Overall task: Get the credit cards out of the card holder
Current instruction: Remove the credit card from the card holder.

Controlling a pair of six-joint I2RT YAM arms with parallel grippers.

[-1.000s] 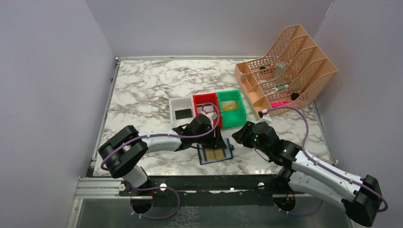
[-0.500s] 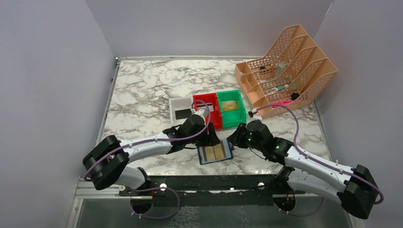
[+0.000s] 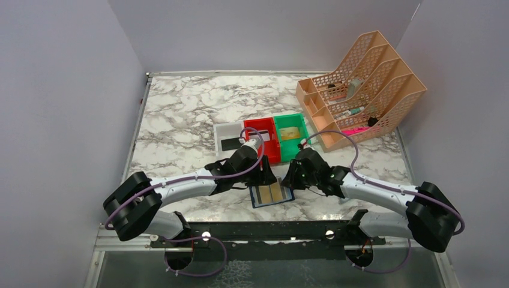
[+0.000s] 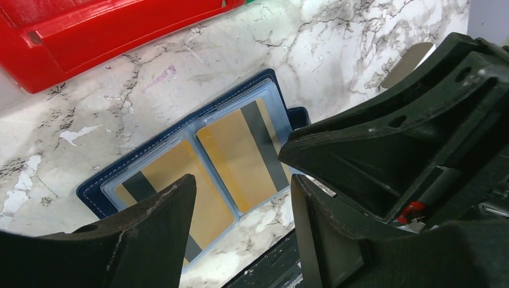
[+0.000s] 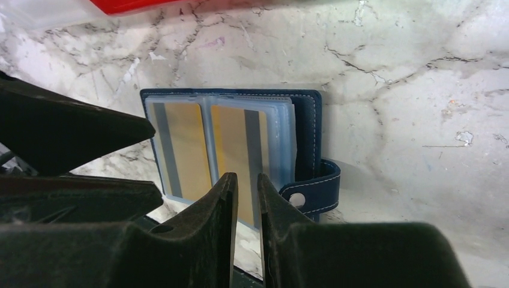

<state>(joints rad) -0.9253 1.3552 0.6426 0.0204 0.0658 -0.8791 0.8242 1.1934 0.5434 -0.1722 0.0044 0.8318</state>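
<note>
The navy card holder [image 3: 272,194] lies open on the marble near the front edge. Two gold credit cards with dark stripes sit in its clear sleeves [image 4: 237,153] [image 4: 171,180]. My left gripper [image 3: 265,177] is open and empty, its fingers straddling the holder's near edge in the left wrist view [image 4: 240,186]. My right gripper [image 3: 289,180] hovers at the holder's right side with its jaws almost together and nothing between them [image 5: 246,180]. The right wrist view shows the holder's cover and snap tab [image 5: 309,135] and the right-hand card [image 5: 231,141] just beyond the fingertips.
A white bin [image 3: 230,139] holding a black card, a red bin [image 3: 261,135] and a green bin [image 3: 292,135] holding a gold card stand just behind the holder. A peach mesh organiser [image 3: 360,84] stands at the back right. The table's front edge lies just below the holder.
My right gripper has moved left, up to the holder's right edge. My left elbow swung out to the left and its gripper shifted slightly left. The holder has not moved.
</note>
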